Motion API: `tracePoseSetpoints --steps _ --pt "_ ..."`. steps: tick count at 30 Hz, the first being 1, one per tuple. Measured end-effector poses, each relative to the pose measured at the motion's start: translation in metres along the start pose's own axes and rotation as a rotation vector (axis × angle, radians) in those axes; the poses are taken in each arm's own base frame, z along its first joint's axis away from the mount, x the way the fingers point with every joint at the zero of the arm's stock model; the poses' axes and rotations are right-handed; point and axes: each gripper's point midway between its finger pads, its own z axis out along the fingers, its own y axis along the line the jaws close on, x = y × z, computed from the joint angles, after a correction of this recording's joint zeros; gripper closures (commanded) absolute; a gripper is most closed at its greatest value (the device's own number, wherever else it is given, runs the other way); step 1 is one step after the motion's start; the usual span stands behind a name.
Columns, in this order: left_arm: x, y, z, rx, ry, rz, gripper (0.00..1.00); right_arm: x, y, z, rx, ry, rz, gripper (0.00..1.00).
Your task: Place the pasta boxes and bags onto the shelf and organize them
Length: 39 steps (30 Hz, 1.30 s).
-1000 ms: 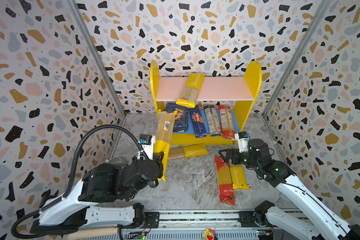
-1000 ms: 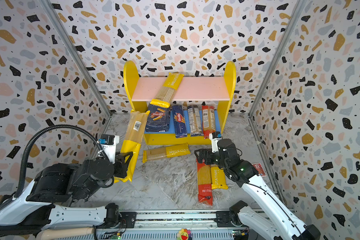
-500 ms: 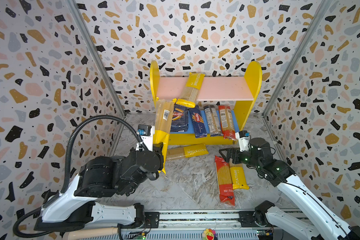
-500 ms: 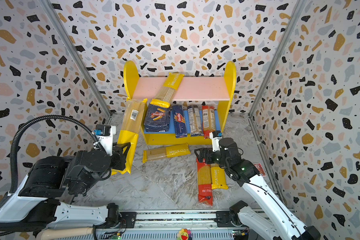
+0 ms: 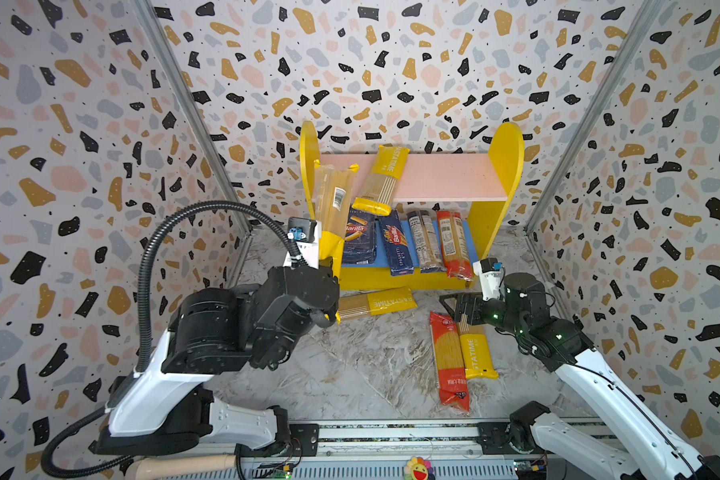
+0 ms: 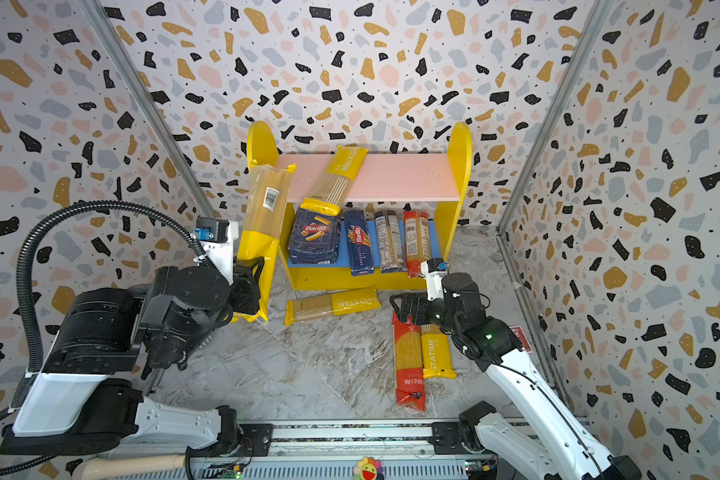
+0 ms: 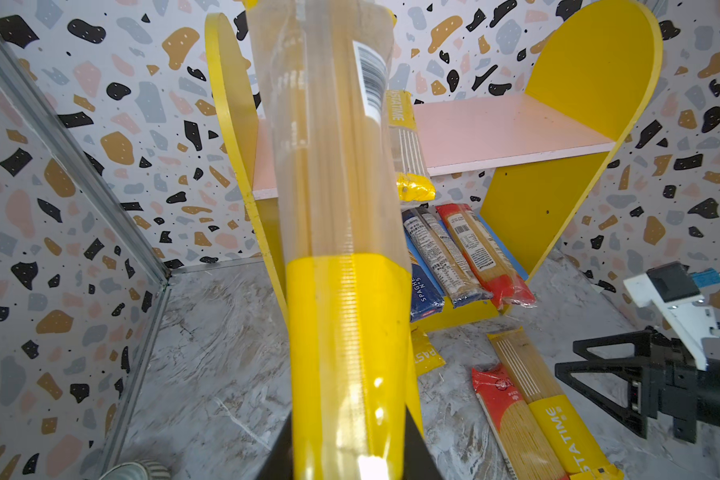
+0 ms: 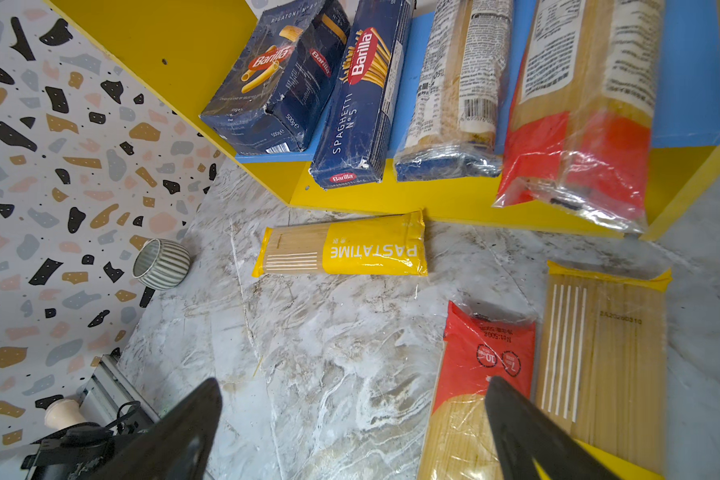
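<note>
Currently left pincer point(image 6: 253, 276) clenched on barcoded yellow bag point(image 6: 267, 208) — right pincer point(image 8: 352, 386) released near "PASTATIME" bag point(image 8: 350, 249).

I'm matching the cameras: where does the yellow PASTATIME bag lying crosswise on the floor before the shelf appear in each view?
Top view: floor bag on the marble just before the shelf, centre.
Top view: same spot, slightly further left.
Left wrist: only a yellow corner shows beside the held bag.
Right wrist: whole, label upside down, before the shelf.
Shared landmark: the Barilla spaghetti box shelved right behind it.
</note>
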Motion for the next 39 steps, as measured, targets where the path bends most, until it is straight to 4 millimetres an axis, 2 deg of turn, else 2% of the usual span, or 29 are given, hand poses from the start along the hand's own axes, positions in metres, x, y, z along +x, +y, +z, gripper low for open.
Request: tracePoseSetpoints --steps 9,13,22,28,33,39 --pt "0.002 0.022 0.046 -0.119 0.086 0.029 1.00 -0.005 -0.009 -0.002 0.009 -0.011 0.008 0.01" --pt "0.002 0.018 0.062 -0.113 0.117 0.044 1.00 -0.009 -0.013 -0.003 0.012 -0.016 0.011 0.01" --pt "-0.012 0.007 0.102 -0.089 0.147 0.045 1.00 -0.024 -0.018 -0.001 0.008 -0.024 0.022 0.01" --pt "-0.026 0.017 0.131 -0.092 0.155 0.018 1.00 -0.026 -0.018 -0.001 -0.001 -0.024 0.026 0.01" --pt "-0.033 0.032 0.163 -0.095 0.170 -0.018 1.00 -0.026 -0.023 0.005 0.009 -0.015 0.035 0.01" --pt "-0.027 0.039 0.201 -0.085 0.203 -0.049 1.00 -0.027 -0.031 0.013 0.025 0.000 0.050 0.01"
